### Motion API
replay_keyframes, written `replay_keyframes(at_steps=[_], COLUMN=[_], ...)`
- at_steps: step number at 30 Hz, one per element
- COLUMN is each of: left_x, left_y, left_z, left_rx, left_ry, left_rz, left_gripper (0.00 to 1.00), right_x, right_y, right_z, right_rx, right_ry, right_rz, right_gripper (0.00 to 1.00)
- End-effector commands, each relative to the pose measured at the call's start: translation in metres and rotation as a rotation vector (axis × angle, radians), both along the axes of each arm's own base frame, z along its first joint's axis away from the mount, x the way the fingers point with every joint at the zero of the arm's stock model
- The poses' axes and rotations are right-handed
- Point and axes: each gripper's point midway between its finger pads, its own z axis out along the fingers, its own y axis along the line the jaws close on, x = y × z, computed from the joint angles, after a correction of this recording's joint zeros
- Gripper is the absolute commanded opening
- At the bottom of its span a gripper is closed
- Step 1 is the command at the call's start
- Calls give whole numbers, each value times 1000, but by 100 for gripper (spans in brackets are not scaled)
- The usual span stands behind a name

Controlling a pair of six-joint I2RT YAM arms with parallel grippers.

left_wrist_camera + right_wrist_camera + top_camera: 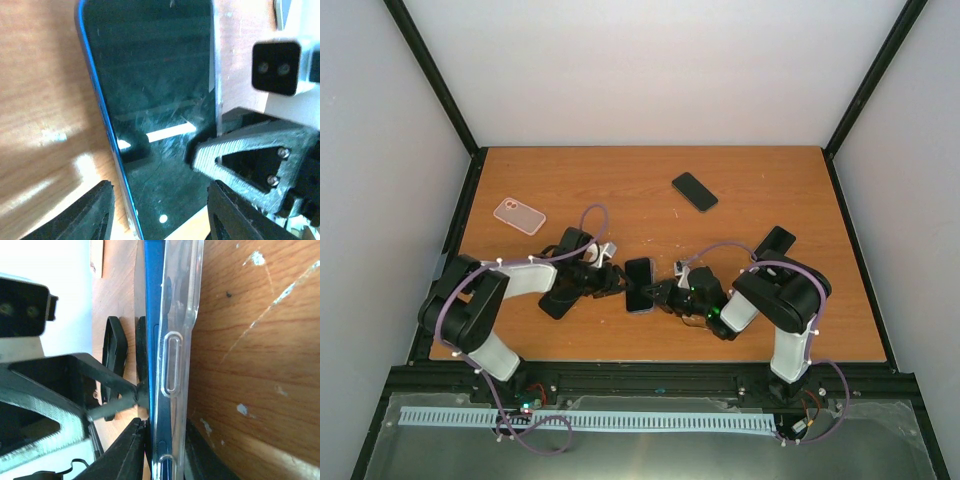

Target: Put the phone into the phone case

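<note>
Atop scuffed orange-brown wooden table [620, 190], phone [640, 285] mid-front, white walls [650, 70], black posts [430, 70].

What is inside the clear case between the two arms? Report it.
A blue phone lies in the clear case, with its side showing partly outside the case wall. The phone's back is covered, so whether it is fully seated cannot be judged.

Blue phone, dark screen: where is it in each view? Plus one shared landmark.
Top external: phone at front centre, between left gripper and right gripper.
Left wrist: fills the middle, dark screen facing the camera, blue edge on its left.
Right wrist: edge-on, a blue vertical strip, clear case along its right side.
Shared landmark: the wooden table.
</note>
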Motion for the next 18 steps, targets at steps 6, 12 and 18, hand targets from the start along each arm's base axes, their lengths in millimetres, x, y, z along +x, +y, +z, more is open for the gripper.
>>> replay_keyframes(at_steps=[6, 12, 18], left_x=[52, 63, 71], left_y=[8, 6, 4], left_z=[12, 3, -15], left_rx=[111, 138, 190], left_ry=[-111, -115, -105], left_rz=[78, 79, 62], left_gripper=[47, 41, 42], right_x=[-6, -8, -8], right_y=[-6, -6, -7], right_z=[-14, -20, -25], right_rx=[-35, -73, -97], right_ry=[-2, -4, 3], right_rz=[11, 38, 38], right_gripper=[18, 22, 26])
